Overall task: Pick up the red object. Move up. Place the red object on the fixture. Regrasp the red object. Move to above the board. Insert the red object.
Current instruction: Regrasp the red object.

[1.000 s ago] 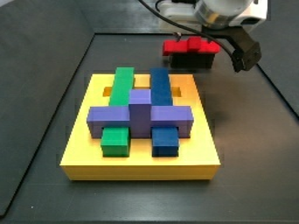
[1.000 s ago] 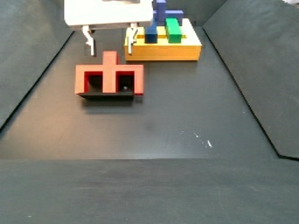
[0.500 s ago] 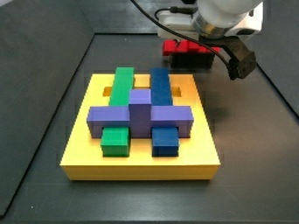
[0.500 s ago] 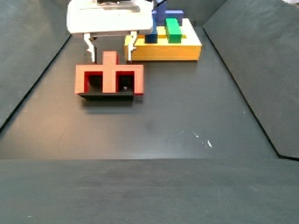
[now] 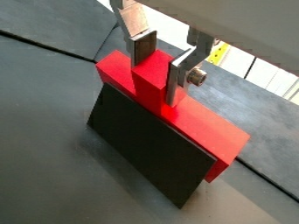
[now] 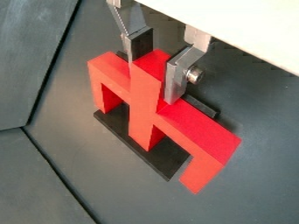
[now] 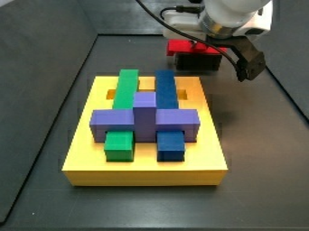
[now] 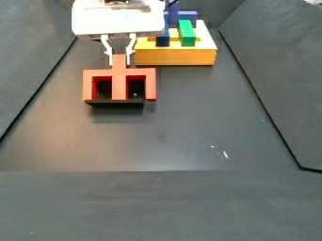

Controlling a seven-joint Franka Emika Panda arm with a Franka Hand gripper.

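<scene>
Wrist views both show gripper [image 5: 163, 66] straddling raised middle tab of red object [image 5: 176, 114] – silver fingers [image 6: 179, 74] pressed against tab sides, clamped on it. Red object sits on top of black fixture [image 5: 146, 153], bar ends overhanging its edges. Side view: gripper [image 8: 120, 49] just above fixture [image 8: 117, 102], red object [image 8: 119, 83] seated there. Yellow board [image 7: 151, 144] near fixture [image 7: 200, 62] – carries green, blue, purple blocks [image 7: 145, 119].
</scene>
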